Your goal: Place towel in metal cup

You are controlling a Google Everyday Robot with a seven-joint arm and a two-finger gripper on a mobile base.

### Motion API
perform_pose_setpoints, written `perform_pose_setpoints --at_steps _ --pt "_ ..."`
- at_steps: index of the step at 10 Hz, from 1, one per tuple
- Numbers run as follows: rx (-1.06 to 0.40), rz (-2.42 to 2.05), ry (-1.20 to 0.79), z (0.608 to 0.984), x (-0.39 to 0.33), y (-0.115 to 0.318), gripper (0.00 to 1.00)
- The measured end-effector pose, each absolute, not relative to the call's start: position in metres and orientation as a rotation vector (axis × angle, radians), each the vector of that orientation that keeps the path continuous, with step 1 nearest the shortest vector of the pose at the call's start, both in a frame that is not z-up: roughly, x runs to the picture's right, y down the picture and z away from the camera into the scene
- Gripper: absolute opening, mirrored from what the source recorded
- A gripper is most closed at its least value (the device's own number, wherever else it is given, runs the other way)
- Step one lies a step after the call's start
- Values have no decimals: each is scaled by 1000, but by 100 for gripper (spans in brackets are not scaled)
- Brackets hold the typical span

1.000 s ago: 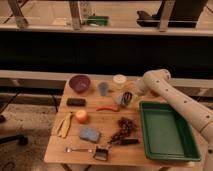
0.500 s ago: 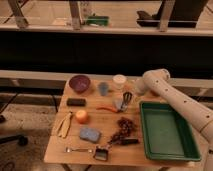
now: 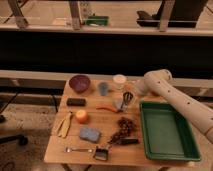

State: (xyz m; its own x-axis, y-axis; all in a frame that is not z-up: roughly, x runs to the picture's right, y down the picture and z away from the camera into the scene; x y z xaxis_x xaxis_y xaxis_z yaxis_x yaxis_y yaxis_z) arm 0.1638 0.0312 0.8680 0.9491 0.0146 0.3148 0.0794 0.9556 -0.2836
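Observation:
The towel (image 3: 89, 134) is a small blue folded cloth lying flat at the front middle of the wooden table (image 3: 100, 122). The metal cup (image 3: 103, 88) stands upright at the back middle, between a purple bowl and a white cup. My gripper (image 3: 123, 101) is at the end of the white arm (image 3: 165, 90), which reaches in from the right. It hangs low over the table just right of the metal cup and well behind the towel. It holds neither the towel nor the cup.
A green tray (image 3: 167, 131) fills the table's right side. Also here are a purple bowl (image 3: 79, 82), a white cup (image 3: 119, 80), a black bar (image 3: 76, 101), an orange (image 3: 81, 116), a banana (image 3: 64, 124), grapes (image 3: 124, 131), a fork (image 3: 77, 149) and a black clip (image 3: 102, 154).
The arm has shifted only slightly near the back of the table. Nothing on the table has moved.

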Motion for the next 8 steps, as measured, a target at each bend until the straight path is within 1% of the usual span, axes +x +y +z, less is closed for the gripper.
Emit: perform_pose_setpoints --at_steps 2,5,8 --pt "-340 -78 -351 870 133 46 80" --pt "-377 -141 -381 881 98 56 80" --pt "-393 -162 -377 902 105 54 80"
